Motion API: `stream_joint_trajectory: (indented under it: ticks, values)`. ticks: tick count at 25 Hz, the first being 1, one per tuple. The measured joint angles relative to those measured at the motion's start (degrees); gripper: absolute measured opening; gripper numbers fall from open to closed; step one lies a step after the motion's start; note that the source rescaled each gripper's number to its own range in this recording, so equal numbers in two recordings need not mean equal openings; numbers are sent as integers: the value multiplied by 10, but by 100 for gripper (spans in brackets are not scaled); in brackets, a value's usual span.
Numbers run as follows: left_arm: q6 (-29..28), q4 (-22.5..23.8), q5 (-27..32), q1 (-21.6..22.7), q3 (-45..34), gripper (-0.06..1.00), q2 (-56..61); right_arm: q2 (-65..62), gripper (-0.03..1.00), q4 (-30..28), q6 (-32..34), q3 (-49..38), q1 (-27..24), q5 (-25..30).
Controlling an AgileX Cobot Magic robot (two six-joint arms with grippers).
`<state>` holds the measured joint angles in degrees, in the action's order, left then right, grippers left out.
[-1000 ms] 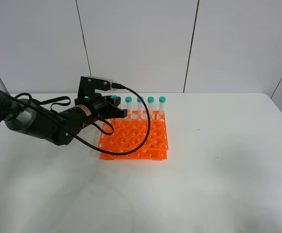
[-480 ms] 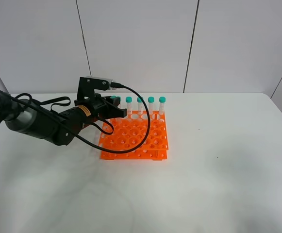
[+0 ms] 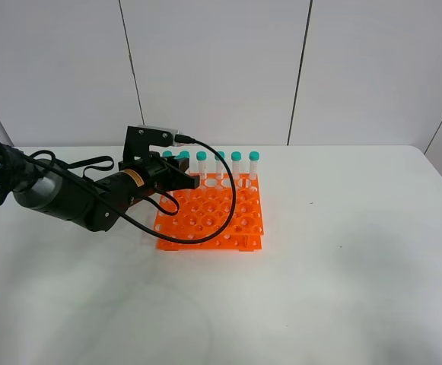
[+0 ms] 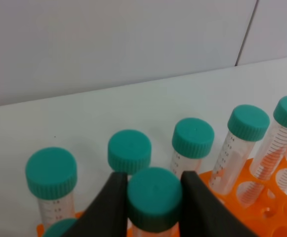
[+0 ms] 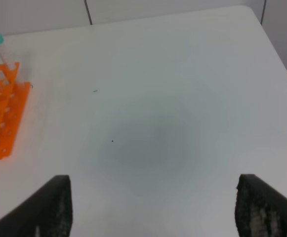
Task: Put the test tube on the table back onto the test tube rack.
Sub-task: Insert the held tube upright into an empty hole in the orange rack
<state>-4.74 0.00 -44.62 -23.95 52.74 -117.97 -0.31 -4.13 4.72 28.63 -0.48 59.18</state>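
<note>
holding slim clear teal-capped plastic test tube (image 4: 154,197) upright by its cap in closed left jaws, over far-left corner of bright orange plastic rack (image 3: 221,217) on white bench (image 3: 342,266); right jaws wide open, empty.

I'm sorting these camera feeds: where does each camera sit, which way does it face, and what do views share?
Exterior high: high in front, looking down at the table and orange rack; the left arm shows.
Left wrist: low over the rack's far row, facing the wall; left fingers grip a test tube.
Right wrist: above the table away from the rack, looking down; open right fingers show.
Shared: all three see the rack.
</note>
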Motion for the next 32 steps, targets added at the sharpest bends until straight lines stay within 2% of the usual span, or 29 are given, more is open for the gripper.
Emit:
stream_joint_trajectory:
  ticks: [32]
  values:
    - [4, 9, -17, 0, 4, 0, -22, 0, 100, 0, 0, 0, 0, 0]
